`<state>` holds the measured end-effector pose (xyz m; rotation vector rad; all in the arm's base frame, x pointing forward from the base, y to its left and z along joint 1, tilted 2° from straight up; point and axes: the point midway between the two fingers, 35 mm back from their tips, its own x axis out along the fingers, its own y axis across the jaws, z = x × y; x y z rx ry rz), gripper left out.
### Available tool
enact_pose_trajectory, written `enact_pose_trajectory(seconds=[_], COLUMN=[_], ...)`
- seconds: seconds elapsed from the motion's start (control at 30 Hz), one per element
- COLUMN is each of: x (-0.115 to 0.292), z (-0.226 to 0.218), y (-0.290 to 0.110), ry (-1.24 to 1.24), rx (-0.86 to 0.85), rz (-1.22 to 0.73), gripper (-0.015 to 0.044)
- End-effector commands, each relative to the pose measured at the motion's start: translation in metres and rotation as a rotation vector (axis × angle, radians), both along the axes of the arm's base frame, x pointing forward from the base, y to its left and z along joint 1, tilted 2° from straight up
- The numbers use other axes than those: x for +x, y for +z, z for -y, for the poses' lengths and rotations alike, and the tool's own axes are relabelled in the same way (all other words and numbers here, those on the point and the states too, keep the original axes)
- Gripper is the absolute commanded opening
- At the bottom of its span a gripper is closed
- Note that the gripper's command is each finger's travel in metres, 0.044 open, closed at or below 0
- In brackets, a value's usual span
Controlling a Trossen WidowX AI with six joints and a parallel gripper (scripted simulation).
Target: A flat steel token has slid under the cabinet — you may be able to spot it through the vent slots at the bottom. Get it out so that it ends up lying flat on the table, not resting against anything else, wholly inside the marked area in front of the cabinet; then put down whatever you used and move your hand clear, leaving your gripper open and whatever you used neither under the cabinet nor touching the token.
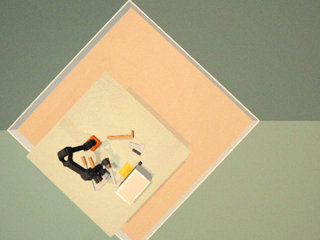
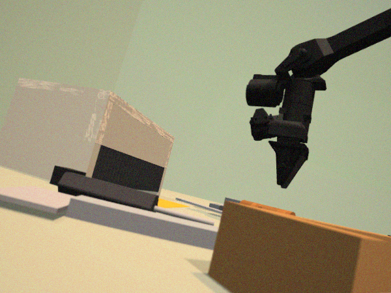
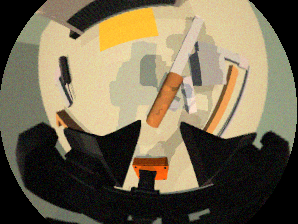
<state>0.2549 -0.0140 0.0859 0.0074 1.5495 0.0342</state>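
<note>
The pale cabinet stands with a dark opening or vent band low in its front. The yellow marked area lies in front of it. I cannot see the steel token in any view. My gripper is open and empty, pointing down above the table. In the wrist view, a tool with an orange handle and flat grey blade lies below and just beyond the fingertips, its blade toward the cabinet side.
An orange L-shaped bar, a dark-handled screwdriver and a grey piece with a pink end lie to one side. More orange-handled tools lie under the arm. A black block is at the cabinet corner.
</note>
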Motion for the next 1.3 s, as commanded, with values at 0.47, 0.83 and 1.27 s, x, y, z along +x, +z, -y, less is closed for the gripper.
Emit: enact_pose_trajectory(seconds=[0.47,0.83,1.27], x=[0.0000,0.0000,0.0000], z=[0.0001,0.0000,0.0000], y=[0.0003,0.0003,0.0003], ry=[0.147,0.234,0.337], rx=[-0.005,-0.006,-0.009], rz=[0.003,0.006,0.008], gripper=[0.0270,0.0270,0.0270])
